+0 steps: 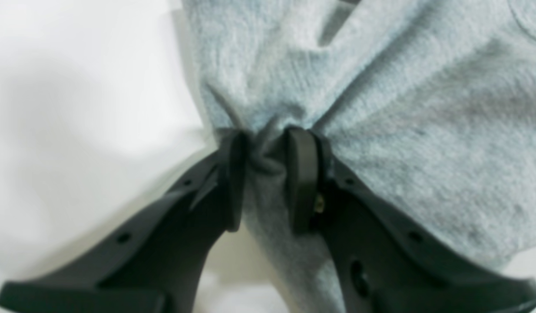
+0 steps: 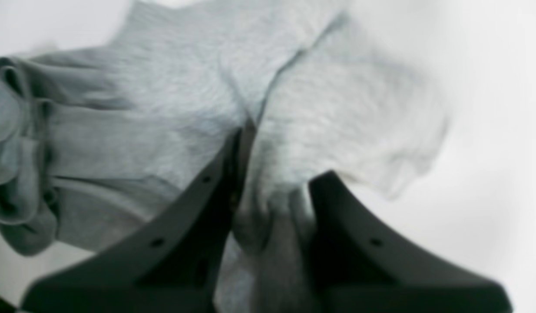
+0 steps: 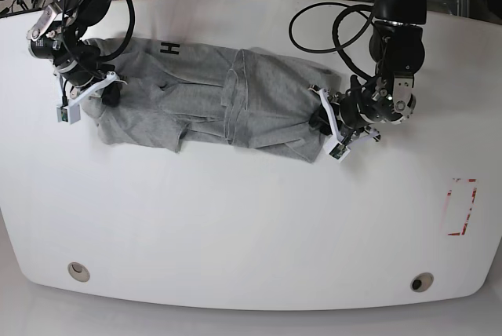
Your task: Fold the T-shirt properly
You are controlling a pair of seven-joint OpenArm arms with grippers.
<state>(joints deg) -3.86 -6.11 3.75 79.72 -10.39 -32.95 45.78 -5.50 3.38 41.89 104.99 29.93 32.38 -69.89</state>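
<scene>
A black "H" (image 3: 168, 48) was the only lettering that could be read on the heather-grey T-shirt (image 3: 204, 100), which was spread crumpled across the white table (image 3: 235, 218) with cables behind. At its left end the right gripper (image 3: 104, 93) was clamped on cloth, and at its right the left gripper (image 3: 323, 120) pinched a bunched fold.

Only readable bit is a black "H" on the shirt (image 3: 169, 48), upper left of the base view.
</scene>
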